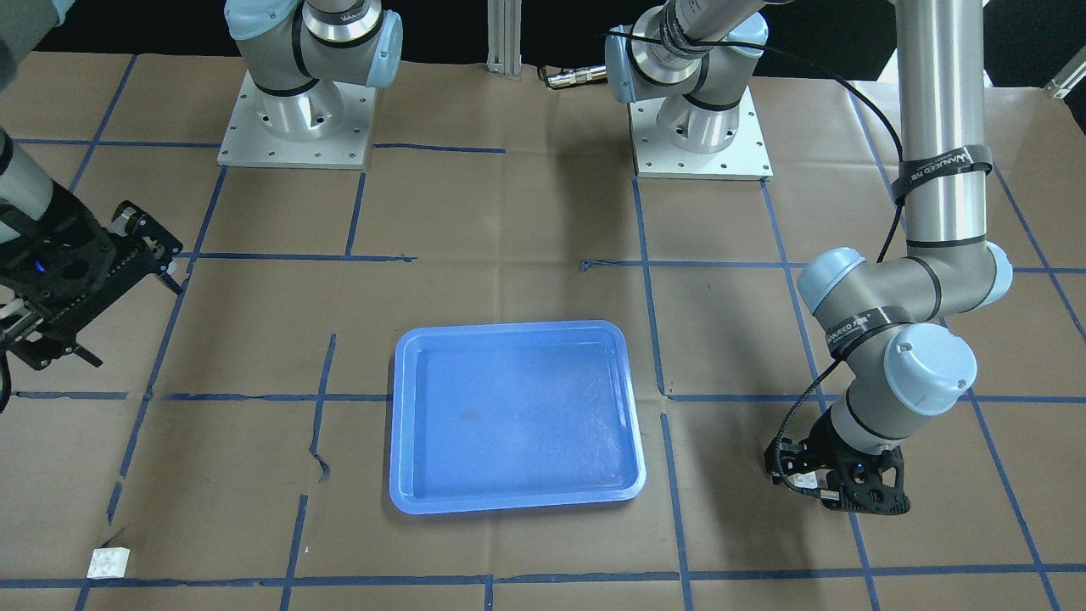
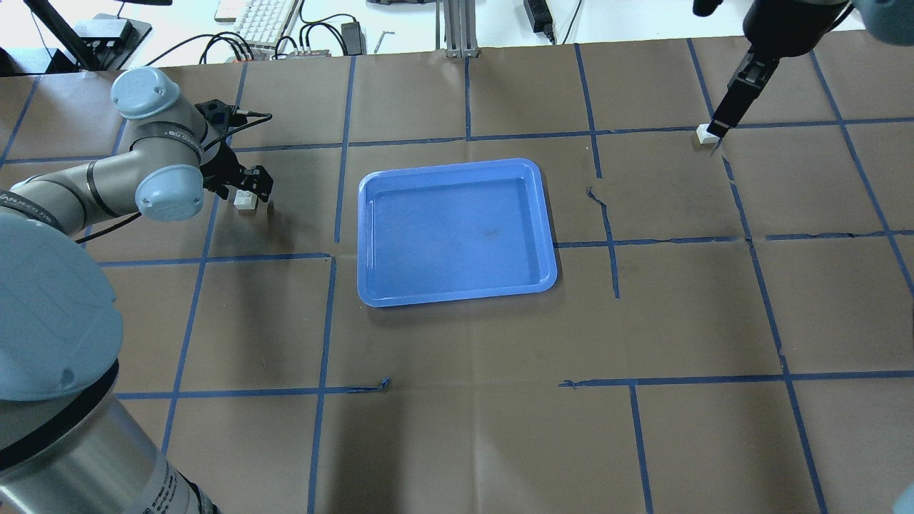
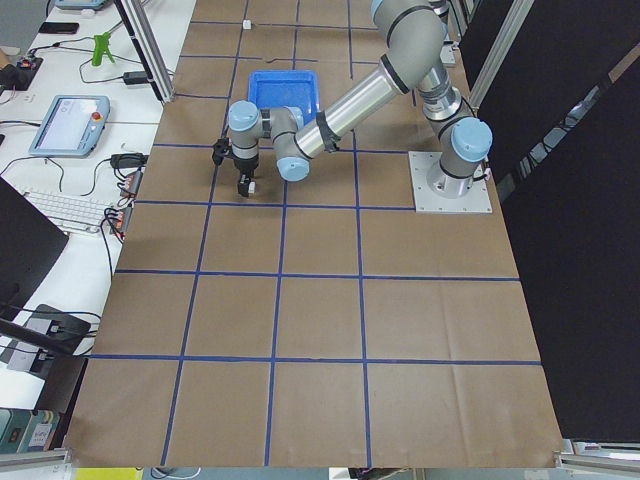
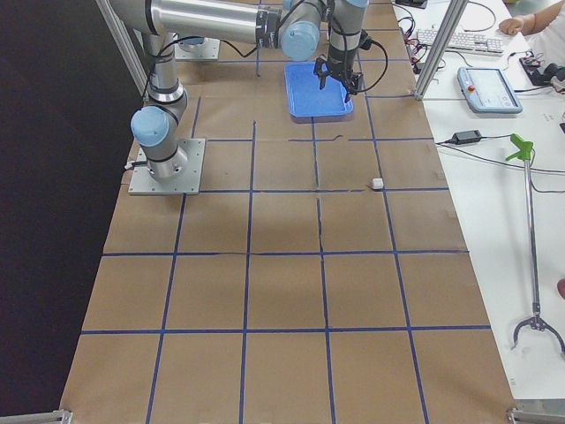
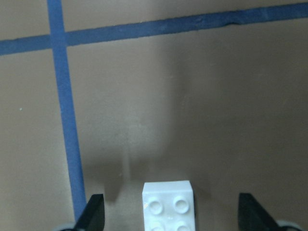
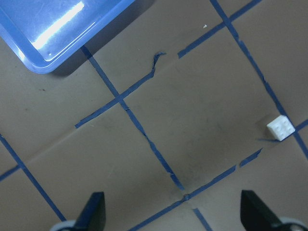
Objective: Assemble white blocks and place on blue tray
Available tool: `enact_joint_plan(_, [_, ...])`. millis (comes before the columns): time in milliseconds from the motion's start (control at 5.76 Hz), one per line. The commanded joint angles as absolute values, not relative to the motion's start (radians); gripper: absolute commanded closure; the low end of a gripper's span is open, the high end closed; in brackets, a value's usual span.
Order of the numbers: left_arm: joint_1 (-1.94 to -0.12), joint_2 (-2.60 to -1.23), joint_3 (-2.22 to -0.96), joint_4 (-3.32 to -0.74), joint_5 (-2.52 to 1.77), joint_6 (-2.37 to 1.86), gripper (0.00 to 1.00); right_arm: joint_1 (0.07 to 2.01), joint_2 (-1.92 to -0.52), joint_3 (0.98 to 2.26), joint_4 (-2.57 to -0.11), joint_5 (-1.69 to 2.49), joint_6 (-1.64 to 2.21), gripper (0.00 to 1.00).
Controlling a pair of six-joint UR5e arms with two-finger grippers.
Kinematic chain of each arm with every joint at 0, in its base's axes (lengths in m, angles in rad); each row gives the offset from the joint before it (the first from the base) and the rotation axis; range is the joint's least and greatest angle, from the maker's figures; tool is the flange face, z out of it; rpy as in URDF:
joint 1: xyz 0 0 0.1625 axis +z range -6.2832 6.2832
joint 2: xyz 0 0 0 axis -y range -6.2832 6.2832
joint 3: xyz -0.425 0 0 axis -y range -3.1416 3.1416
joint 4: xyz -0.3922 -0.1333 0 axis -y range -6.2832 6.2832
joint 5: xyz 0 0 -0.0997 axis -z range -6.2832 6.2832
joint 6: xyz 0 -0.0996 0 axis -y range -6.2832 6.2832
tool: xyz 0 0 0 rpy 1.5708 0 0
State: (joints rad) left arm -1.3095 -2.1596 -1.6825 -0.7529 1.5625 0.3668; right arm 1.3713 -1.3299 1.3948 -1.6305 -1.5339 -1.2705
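The blue tray (image 2: pixel 450 165) lies empty mid-table; it also shows in the front view (image 1: pixel 509 327). One white block (image 5: pixel 169 204) sits studs up on the paper between my left gripper's (image 5: pixel 172 211) open fingers, with gaps on both sides. The overhead view shows that block (image 2: pixel 246 202) left of the tray, under the left gripper (image 2: pixel 248 191). The second white block (image 2: pixel 707 134) lies alone, far right of the tray; it shows in the front view (image 1: pixel 109 562) too. My right gripper (image 6: pixel 173 214) is open and empty, high above the table, with that block (image 6: pixel 281 128) off to its side.
Brown paper with a blue tape grid covers the table, torn in places (image 2: pixel 603 203). The two arm bases (image 1: pixel 297 119) stand at the robot's edge. A keyboard and cables (image 2: pixel 264 21) lie beyond the far edge.
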Motion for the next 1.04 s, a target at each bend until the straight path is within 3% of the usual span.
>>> enact_joint_plan(0, [-1.308,-2.160,-1.672,-0.759,1.560,0.370,0.95,1.281,-1.152,1.225,-1.634,-1.475,-1.737,0.00])
enact_joint_plan(347, [-1.324,-2.126,-1.664,-0.762,1.554,0.456,0.98,1.211,-0.941,0.989,-1.623,-1.398,-1.976,0.01])
enact_joint_plan(867, [-1.626,-2.069,-1.652,-0.764,1.511,0.745,0.96,1.112,-0.784,0.946,-1.534,-1.202,-2.096,0.01])
